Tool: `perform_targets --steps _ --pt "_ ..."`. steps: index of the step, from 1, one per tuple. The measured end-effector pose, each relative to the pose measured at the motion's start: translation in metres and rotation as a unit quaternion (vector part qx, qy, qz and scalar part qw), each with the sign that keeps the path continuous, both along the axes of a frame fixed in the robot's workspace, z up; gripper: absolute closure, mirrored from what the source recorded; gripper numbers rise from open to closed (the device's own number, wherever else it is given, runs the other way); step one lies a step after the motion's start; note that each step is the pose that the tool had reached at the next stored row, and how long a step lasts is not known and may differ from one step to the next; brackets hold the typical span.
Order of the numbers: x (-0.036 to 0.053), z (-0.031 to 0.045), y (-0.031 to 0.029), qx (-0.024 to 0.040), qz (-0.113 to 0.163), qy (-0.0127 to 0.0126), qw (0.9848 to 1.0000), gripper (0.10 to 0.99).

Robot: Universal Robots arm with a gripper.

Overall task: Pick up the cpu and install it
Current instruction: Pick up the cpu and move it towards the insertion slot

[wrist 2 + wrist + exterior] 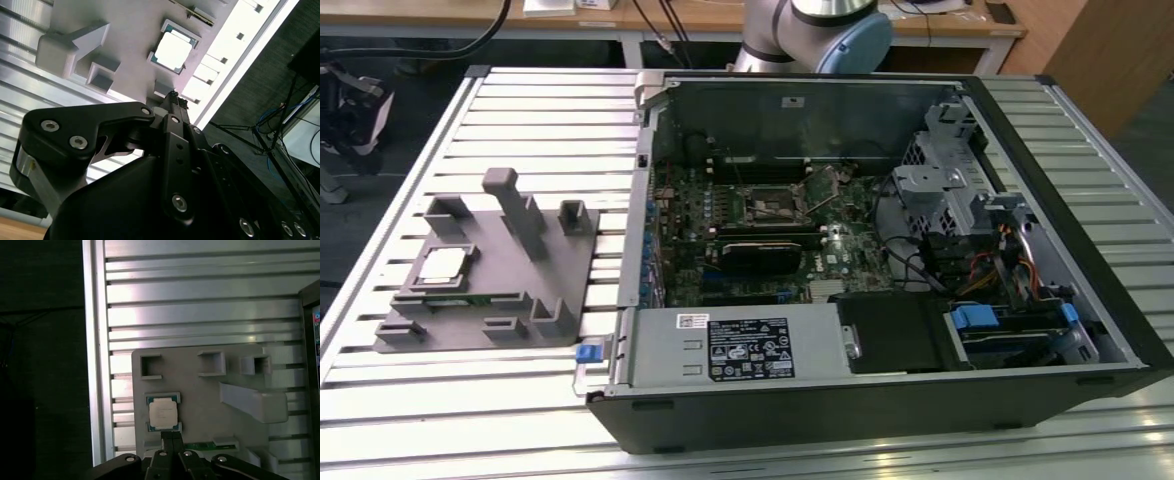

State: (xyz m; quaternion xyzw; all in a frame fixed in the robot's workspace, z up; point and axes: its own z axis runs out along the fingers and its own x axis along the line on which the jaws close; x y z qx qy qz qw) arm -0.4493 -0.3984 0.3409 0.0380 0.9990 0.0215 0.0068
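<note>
Cpu: a small flat square chip with a silvery-white metal top (443, 264), lying flat in a shallow recess of the grey moulded holder plate (494, 272).
Setting: the plate sits on the ribbed aluminium tabletop (520, 110), to the exterior view's left of the open black computer case (854, 425).
Gripper: the black gripper (172, 439) has its fingers pressed together and empty, hanging just beside the chip in the first wrist view.
Handling: I'd judge it light, rigid, slick on top and delicate underneath. It looks best pinched by two opposite edges and kept level.
</note>
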Motion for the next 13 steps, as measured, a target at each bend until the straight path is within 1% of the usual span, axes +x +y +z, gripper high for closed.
perform_targets --steps 13 --pt "0.0000 -0.0051 0.0000 0.0000 0.000 0.0019 1.0000 0.980"
